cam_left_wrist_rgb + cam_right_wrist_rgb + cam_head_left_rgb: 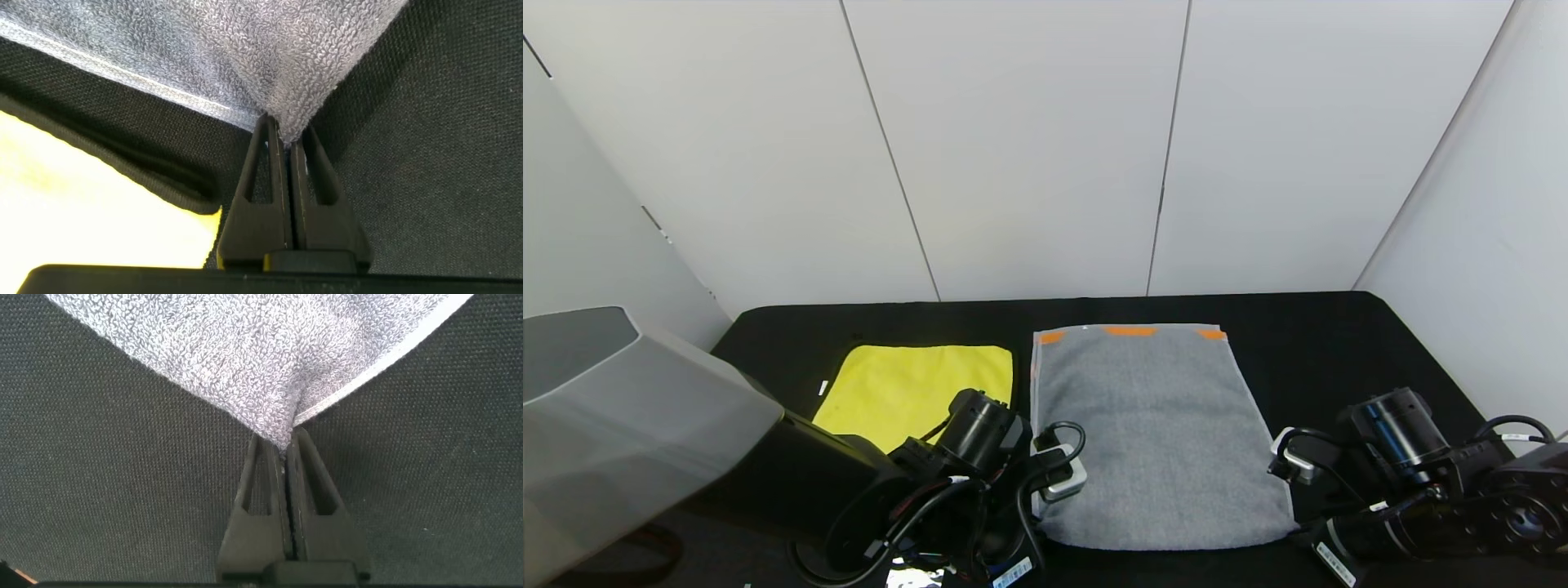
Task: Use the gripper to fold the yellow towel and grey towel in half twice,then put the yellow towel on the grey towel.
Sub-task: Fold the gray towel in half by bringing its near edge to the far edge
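Grey towel [1152, 433] lengthwise, orange band far.

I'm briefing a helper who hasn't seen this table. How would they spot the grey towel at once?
On the black table, look at the middle, just right of the yellow towel. The grey towel is the larger cloth, with orange patches along its far edge. Both near corners are pinched, one by the left gripper, one by the right gripper; the yellow one lies untouched.

Bare black table [1339, 335] lies right of the grey towel [1152, 433].
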`<action>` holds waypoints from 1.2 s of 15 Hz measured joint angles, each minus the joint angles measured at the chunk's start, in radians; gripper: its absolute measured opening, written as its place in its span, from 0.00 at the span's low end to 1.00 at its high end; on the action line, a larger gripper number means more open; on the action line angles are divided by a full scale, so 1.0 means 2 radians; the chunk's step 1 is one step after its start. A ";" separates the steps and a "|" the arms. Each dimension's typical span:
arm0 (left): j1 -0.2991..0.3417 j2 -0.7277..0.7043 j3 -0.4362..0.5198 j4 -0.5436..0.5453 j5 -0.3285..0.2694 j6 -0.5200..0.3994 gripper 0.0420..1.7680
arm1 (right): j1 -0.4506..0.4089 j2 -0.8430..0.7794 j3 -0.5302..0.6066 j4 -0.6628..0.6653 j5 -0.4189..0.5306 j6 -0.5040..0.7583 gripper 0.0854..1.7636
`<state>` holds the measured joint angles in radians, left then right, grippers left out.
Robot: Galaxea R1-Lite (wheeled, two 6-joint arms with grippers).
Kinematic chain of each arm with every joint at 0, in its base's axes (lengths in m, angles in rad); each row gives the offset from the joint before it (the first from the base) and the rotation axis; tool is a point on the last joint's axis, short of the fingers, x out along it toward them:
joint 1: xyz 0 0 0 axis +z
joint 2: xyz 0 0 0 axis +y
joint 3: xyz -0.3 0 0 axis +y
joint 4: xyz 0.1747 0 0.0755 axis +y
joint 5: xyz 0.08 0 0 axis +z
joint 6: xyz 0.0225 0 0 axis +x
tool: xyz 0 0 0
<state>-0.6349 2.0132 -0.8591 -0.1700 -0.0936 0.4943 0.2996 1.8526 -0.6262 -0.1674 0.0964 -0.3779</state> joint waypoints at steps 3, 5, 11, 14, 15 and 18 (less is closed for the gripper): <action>0.000 0.000 0.000 0.000 0.000 -0.001 0.04 | 0.000 0.000 0.000 0.000 0.000 0.000 0.03; 0.000 -0.001 0.000 0.000 -0.002 -0.002 0.04 | -0.001 -0.001 0.000 0.000 0.001 0.001 0.03; 0.008 -0.014 -0.001 0.001 -0.025 -0.005 0.04 | 0.000 -0.011 -0.008 0.003 0.001 0.039 0.03; 0.014 -0.022 -0.006 0.000 -0.028 -0.021 0.04 | 0.000 -0.021 -0.014 0.002 0.002 0.063 0.03; 0.016 -0.025 -0.007 0.000 -0.033 -0.026 0.04 | -0.001 -0.024 -0.019 0.002 0.002 0.073 0.03; 0.022 -0.031 -0.016 0.000 -0.037 -0.045 0.04 | -0.002 -0.030 -0.031 0.002 0.002 0.100 0.03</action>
<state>-0.5911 1.9509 -0.8913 -0.1704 -0.1677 0.4049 0.2957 1.7926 -0.6883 -0.1638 0.1002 -0.1770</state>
